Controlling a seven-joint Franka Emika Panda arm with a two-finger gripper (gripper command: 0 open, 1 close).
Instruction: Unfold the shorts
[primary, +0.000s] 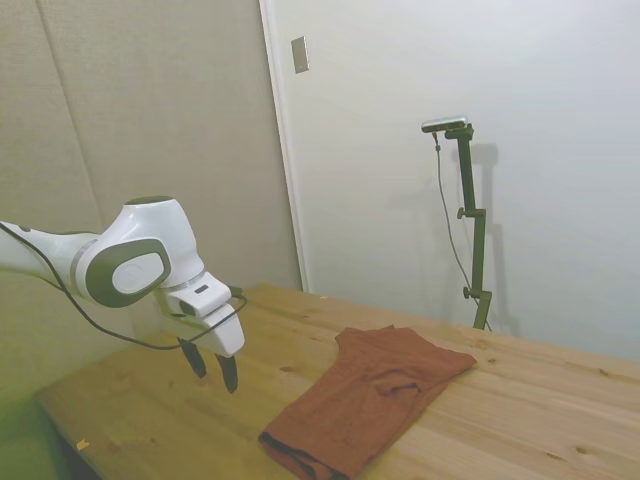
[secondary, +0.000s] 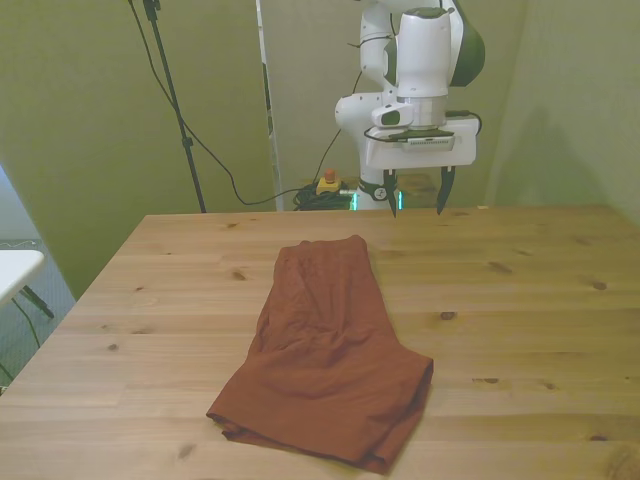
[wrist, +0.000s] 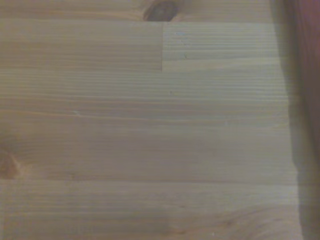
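- Here the shorts (secondary: 330, 350) lie folded flat on the wooden table (secondary: 520, 300), a long rust-brown shape running from the table's middle toward its near edge in the front view, wider at the near end
- In the side view the shorts (primary: 370, 395) show soft wrinkles and a doubled-over edge at the end nearest the camera
- The gripper (secondary: 416, 195) hangs above the table's far edge, well apart from the shorts, holding nothing; its two dark fingers (secondary: 444, 190) point down with a clear gap between them, so it stands open
- From the side the gripper (primary: 214, 366) is off the wood, to the left of the fabric, with bare planks between them
- The wrist view shows mostly blurred planks with a dark knot (wrist: 160, 10) and a strip of reddish cloth, the shorts (wrist: 307, 75), along one edge
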